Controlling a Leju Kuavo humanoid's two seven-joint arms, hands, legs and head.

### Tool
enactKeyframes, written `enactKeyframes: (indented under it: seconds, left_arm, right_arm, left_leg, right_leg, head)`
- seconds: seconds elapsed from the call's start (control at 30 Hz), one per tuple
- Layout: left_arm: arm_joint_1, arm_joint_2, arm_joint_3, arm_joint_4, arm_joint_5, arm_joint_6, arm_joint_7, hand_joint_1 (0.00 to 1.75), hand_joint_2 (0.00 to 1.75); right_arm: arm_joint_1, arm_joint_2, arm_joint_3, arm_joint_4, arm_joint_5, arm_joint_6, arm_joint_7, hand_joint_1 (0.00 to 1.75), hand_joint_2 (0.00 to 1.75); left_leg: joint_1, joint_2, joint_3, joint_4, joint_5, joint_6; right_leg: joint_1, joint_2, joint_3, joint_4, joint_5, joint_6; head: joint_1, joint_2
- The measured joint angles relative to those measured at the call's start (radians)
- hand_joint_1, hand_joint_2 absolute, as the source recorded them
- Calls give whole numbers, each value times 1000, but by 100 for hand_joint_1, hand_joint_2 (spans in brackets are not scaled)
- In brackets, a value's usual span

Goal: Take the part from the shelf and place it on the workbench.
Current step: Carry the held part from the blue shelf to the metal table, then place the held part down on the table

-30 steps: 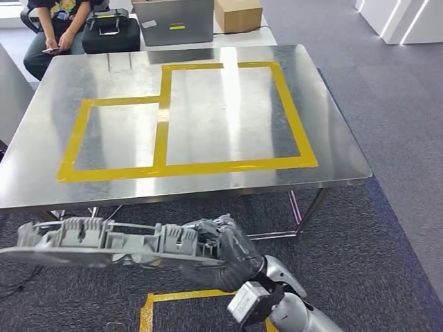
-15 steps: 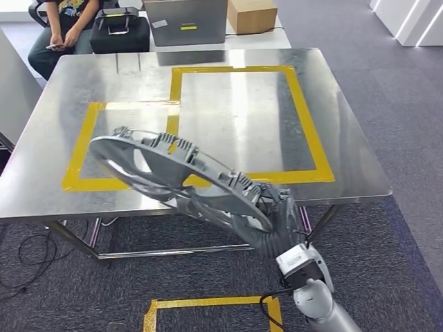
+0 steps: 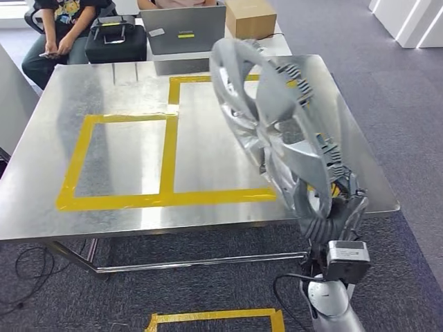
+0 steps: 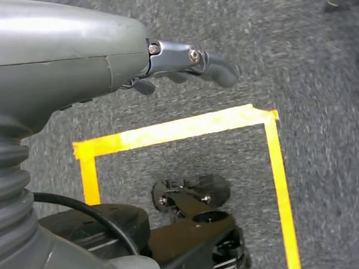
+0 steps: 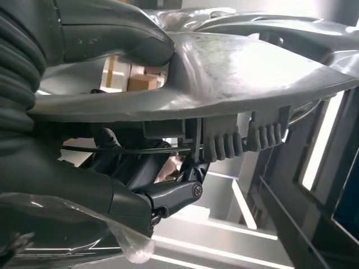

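While the broad stainless-steel workbench with its yellow tape rectangles lay waiting, the big silver spoked wheel-cover part hung tilted steeply in the air over the bench's right side, its lower rim near the front right corner and its upper rim reaching toward the far edge. That was the worry: such a wide disc was gripped at one edge alone, so its weight could lever it round in the grip. The right hand held that lower rim, and the right wrist view showed the thick grey thumb pressed over the part's face with dark fingers hooked behind its ribbed clips. If the grasp slackened, the part could slide out and clatter onto the steel or off the corner to the carpet; lowered at this tilt, its rim might strike first and skid. Beyond the bench, a grey laptop, a black bag and a cardboard box stood close enough to be clipped by the upper rim, with a seated person behind. The left hand hung over the carpet by floor tape, empty, fingers loosely extended.
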Motion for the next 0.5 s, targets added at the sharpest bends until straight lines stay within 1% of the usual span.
enactKeyframes:
  seconds: [0.03, 0.07, 0.23, 0.27, 0.3, 0.33, 0.37, 0.4, 0.43, 0.47, 0.5]
  left_arm:
    - [0, 0, 0, 0, 0, 0, 1, 0, 175]
    - [1, 0, 0, 0, -1, 0, 1, 0, 175]
    - [2, 0, 0, 0, -3, 0, 0, 0, 175]
    - [0, -2, 0, 0, -5, 0, 0, 0, 175]
    - [-1, -3, 0, 0, -7, 0, 0, 0, 175]
    - [-2, -4, 0, 0, -8, 0, 0, 0, 175]
    - [-2, -5, 0, 0, -10, -1, 1, 0, 175]
    - [-1, -5, 0, 0, -11, -2, 1, 0, 175]
    - [-1, -6, 0, 0, -13, -5, 3, 0, 175]
    - [-2, -6, 0, 0, -15, -8, 5, 0, 175]
    - [-3, -6, 0, 0, -18, -12, 10, 0, 175]
  right_arm:
    - [1, 2, -8, -5, -2, -7, 0, 175, 175]
    - [2, 3, -13, -8, -3, -11, 0, 175, 175]
    - [4, 5, -20, -12, -3, -13, 0, 175, 175]
    - [6, 5, -24, -13, 2, -17, 1, 175, 175]
    - [12, 5, -30, -14, 7, -20, 3, 175, 175]
    - [17, 6, -34, -14, 13, -22, 6, 175, 175]
    - [21, 6, -39, -14, 21, -24, 14, 175, 175]
    - [23, 6, -41, -13, 26, -21, 25, 175, 175]
    - [22, 6, -42, -11, 35, -17, 41, 175, 175]
    - [19, 6, -42, -6, 46, -12, 59, 175, 175]
    - [15, 6, -42, 1, 61, -6, 76, 175, 175]
  left_leg:
    - [0, 0, 3, -5, -7, 6]
    - [-1, -1, 2, -5, -8, 10]
    - [2, -1, 6, -9, -9, 15]
    - [3, 0, 10, -11, -13, 21]
    - [4, 0, 18, -13, -20, 28]
    - [4, -1, 28, -14, -29, 34]
    - [3, -2, 40, -14, -40, 38]
    - [3, -5, 53, -14, -50, 37]
    - [3, -7, 65, -14, -59, 34]
    - [1, -9, 73, -13, -68, 29]
    - [0, -9, 77, -12, -74, 24]
  right_leg:
    - [0, -1, 2, -3, -1, 3]
    - [-1, -2, 5, -6, -2, 5]
    - [-2, -2, 10, -7, -7, 10]
    - [-2, -1, -29, 58, -30, 13]
    - [-3, -1, -90, 146, -51, 16]
    - [-3, -1, -153, 229, -60, 18]
    - [-3, 0, -209, 293, -52, 19]
    - [-3, 0, -219, 269, -6, 18]
    - [-3, 0, -203, 203, 48, 15]
    - [-2, 0, -181, 143, 88, 13]
    - [-1, 0, -161, 91, 106, 8]
  head:
    - [1, 0]
    - [2, 0]
    - [2, 0]
    - [5, 0]
    - [7, 0]
    - [10, 0]
    - [12, 0]
    - [13, 0]
    - [13, 0]
    - [14, 0]
    - [14, 0]
